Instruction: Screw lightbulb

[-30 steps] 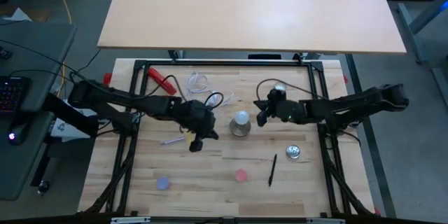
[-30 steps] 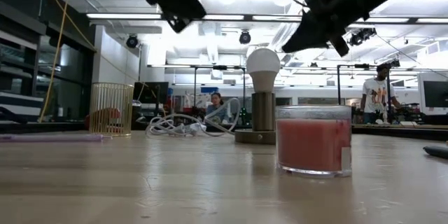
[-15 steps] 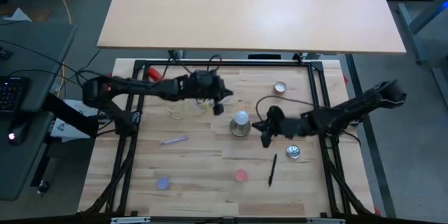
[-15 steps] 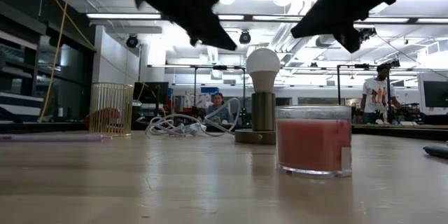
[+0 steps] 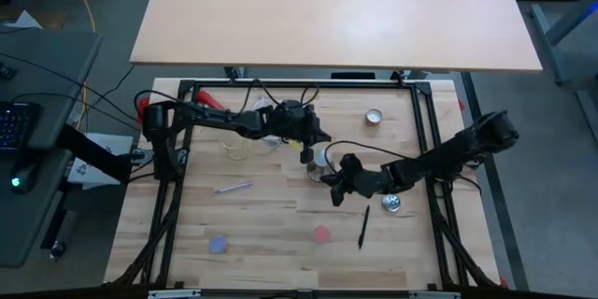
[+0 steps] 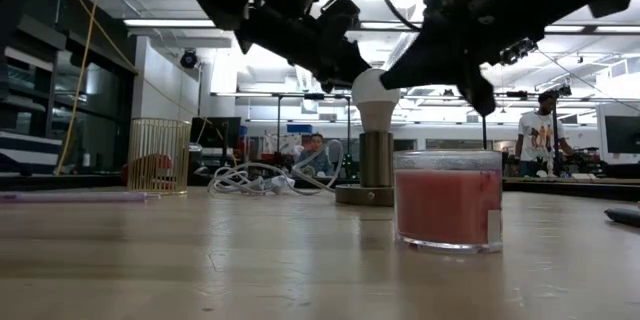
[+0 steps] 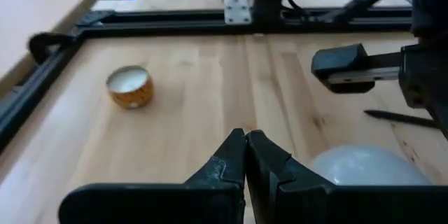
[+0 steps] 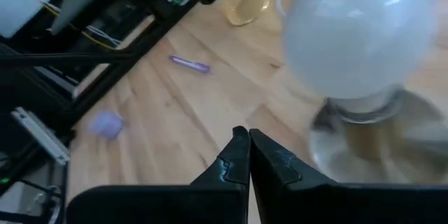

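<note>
**Both claws close in on the bulb**

From above, my left claw (image 5: pixel 308 148) and right claw (image 5: pixel 334 187) sit on either side of the lightbulb (image 5: pixel 322 156), which stands in its socket stand (image 5: pixel 320 172) mid-desk.

From desk height, both hang beside the bulb's globe (not gripping it).

My wrist views show each claw's fingers pressed together, holding nothing. I think I am still reaching. Next, one claw must spread, then pinch and twist.
</note>
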Controlling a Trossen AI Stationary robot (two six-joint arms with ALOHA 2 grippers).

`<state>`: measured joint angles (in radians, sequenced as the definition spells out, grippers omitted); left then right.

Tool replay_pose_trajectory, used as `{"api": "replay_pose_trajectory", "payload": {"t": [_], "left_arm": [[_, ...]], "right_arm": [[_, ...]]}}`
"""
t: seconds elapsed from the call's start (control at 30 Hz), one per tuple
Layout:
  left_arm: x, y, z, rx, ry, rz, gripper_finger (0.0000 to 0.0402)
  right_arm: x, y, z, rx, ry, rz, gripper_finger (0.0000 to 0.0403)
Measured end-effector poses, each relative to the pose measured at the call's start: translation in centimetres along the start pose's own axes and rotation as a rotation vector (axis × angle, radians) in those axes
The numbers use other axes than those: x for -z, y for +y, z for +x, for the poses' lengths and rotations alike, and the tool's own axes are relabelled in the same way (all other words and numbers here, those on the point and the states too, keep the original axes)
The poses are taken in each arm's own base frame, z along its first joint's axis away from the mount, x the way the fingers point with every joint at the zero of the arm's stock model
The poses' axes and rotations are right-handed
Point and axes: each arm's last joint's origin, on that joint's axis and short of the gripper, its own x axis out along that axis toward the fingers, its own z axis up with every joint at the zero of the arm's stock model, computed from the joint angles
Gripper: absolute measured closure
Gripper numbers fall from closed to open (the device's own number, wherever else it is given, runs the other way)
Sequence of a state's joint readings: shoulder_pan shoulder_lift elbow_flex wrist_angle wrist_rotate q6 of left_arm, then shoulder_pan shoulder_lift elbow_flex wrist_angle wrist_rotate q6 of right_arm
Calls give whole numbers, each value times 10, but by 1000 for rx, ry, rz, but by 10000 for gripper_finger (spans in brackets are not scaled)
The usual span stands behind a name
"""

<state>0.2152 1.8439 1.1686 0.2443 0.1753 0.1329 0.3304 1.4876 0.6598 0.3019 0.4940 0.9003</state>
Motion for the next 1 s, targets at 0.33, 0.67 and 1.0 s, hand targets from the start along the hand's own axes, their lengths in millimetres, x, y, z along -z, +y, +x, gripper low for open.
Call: {"api": "replay_pose_trajectory", "payload": {"t": [0.33, 0.67, 1.0], "left_arm": [[9, -6, 3, 71, 68, -9, 401], [15, -7, 0, 108, 143, -39, 401], [17, -12, -19, 145, 298, -61, 401]], "right_arm": [[-8, -7, 13, 14, -60, -13, 403], [-19, -16, 20, -3, -29, -42, 403], [-19, -17, 19, 1, -7, -72, 403]]}}
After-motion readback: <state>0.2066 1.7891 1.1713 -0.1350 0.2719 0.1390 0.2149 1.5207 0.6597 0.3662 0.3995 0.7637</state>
